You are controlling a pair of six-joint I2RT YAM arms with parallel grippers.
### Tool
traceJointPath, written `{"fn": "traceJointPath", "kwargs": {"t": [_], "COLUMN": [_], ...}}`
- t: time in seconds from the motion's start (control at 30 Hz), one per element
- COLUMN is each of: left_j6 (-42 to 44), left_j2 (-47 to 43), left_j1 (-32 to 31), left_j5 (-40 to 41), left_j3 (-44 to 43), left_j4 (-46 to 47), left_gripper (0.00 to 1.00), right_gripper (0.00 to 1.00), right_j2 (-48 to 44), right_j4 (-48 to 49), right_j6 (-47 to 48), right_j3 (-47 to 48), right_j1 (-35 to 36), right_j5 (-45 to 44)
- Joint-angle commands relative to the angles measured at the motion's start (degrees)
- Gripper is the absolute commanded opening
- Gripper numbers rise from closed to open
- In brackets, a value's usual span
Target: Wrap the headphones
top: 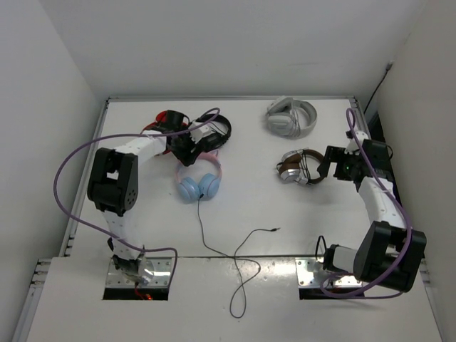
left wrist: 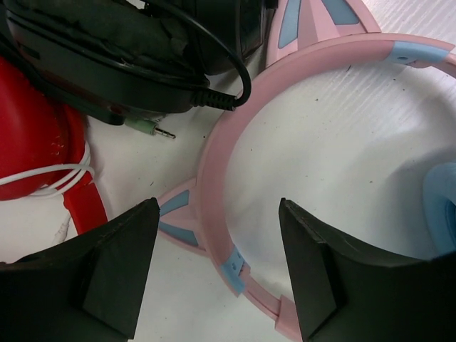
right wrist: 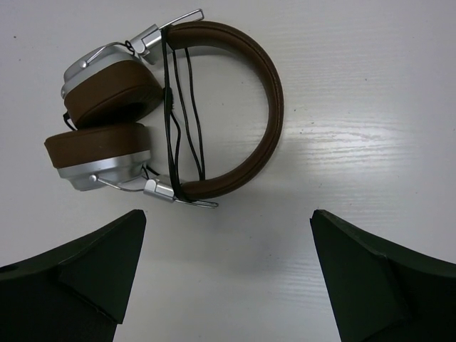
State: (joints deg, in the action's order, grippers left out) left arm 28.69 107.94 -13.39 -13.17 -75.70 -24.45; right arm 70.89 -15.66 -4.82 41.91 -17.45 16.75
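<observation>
1. The headphones (top: 199, 179) lie flat on the table (top: 285, 235), left of its middle in your top view. The pink cat-ear band points toward 12 o'clock, and the two light blue cups sit side by side toward 6 o'clock.
2. Their cable (top: 203, 231) is unwound. It leaves the cups toward 6 o'clock, loops past the near table edge between the arm bases, then climbs toward 1 o'clock. It ends in a plug (top: 275, 229) on bare tabletop.
3. Your left gripper (top: 189, 153) sits at the 12 o'clock end of the band. In its wrist view the jaws stand wide apart with the pink band (left wrist: 214, 164) running between them. Nothing is pinched, and you cannot tell whether either finger touches the band.
4. The red pair (top: 165, 118) is at 11 o'clock of the headphones and the black pair (top: 217, 128) at 12 to 1 o'clock, both close beside that gripper.
5. Your right gripper (top: 322, 167) is spread fully and holds nothing. The brown pair (right wrist: 263, 92), with a cable wound across its band, lies just ahead of it. That pair is at 3 o'clock of the headphones, well apart.
6. A grey pair (top: 292, 117) rests at 2 o'clock, near the far edge.
</observation>
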Motion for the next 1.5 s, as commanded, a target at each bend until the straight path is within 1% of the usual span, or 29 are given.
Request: {"fn": "traceJointPath", "kwargs": {"t": [0.0, 0.27, 0.3, 0.67, 0.97, 1.0, 1.03, 1.07, 1.1, 1.13, 1.17, 1.23, 1.27, 1.3, 1.33, 1.4, 1.47], "left_j6": [1.9, 3.2, 3.2, 4.8, 5.3, 5.3, 5.8, 5.9, 5.9, 5.9, 5.9, 5.9, 5.9, 5.1, 4.5, 3.2, 2.7], "left_j2": [1.7, 3.4, 3.4, 5.2, 6.4, 6.9, 6.9, 6.9, 6.9, 6.9, 6.9, 6.9, 6.9, 6.9, 6.9, 6.3, 4.6], "left_j1": [-0.1, -0.1, -0.6, -1.6, -2.7, -2.7, -2.7, -2.7, -2.7, -2.7, -2.7, -2.7, -2.7, -2.7, -2.7, -2.1, -2.1], "left_j5": [-1.6, -3.4, -4.1, -5.2, -4.0, -3.4, -3.4, -3.4, -3.4, -3.4, -2.9, -2.4, -2.4, -1.0, -1.0, -1.0, -1.6], "left_j3": [-2.4, -3.5, -3.5, -4.0, -4.0, -4.0, -3.5, -3.5, -3.5, -3.5, -3.0, -3.0, -2.4, -2.4, -1.9, -0.3, 1.7], "left_j4": [0.8, 0.3, 0.3, 0.8, 0.8, 0.8, 0.8, 0.8, 0.8, 0.8, 0.8, 0.8, 0.8, 0.8, 0.8, 0.8, 0.8], "left_gripper": [0.74, 0.74, 0.74, 0.74, 0.74, 0.72, 0.71, 0.69, 0.62, 0.58, 0.47, 0.37, 0.29, 0.14, 0.09, 0.01, 0.0], "right_gripper": [1.0, 1.0, 0.99, 0.99, 0.99, 0.99, 0.99, 0.99, 0.99, 0.99, 0.99, 0.99, 0.99, 0.99, 0.99, 0.99, 0.99], "right_j2": [-0.8, 0.3, 0.3, 0.3, 0.8, 0.8, 0.8, 0.8, 1.3, 1.4, 1.4, 1.4, 1.4, 1.4, 1.4, 1.4, 1.4], "right_j4": [1.2, 1.2, 1.2, 1.8, 1.8, 1.8, 1.8, 1.8, 1.8, 1.8, 1.8, 1.8, 2.3, 2.3, 2.3, 2.3, 2.3], "right_j6": [-0.8, -0.8, -0.8, -0.8, -0.8, -0.8, -0.8, -0.8, -0.8, -0.8, -0.8, -0.8, -0.8, -0.8, -0.8, -0.8, -0.8], "right_j3": [-0.3, -0.3, -0.3, -0.8, -0.8, -0.8, -1.3, -1.3, -1.3, -1.3, -1.3, -1.3, -1.3, -1.3, -1.3, -1.3, -1.3], "right_j1": [-0.1, -0.7, -0.7, -1.2, -1.2, -1.2, -1.2, -1.2, -1.2, -1.2, -1.2, -1.2, -1.2, -1.2, -1.2, -1.2, -1.7], "right_j5": [0.9, 0.9, 0.9, 0.9, 0.9, 0.9, 0.9, 1.4, 1.4, 1.4, 1.4, 1.4, 1.4, 1.4, 1.4, 1.4, 1.4]}}
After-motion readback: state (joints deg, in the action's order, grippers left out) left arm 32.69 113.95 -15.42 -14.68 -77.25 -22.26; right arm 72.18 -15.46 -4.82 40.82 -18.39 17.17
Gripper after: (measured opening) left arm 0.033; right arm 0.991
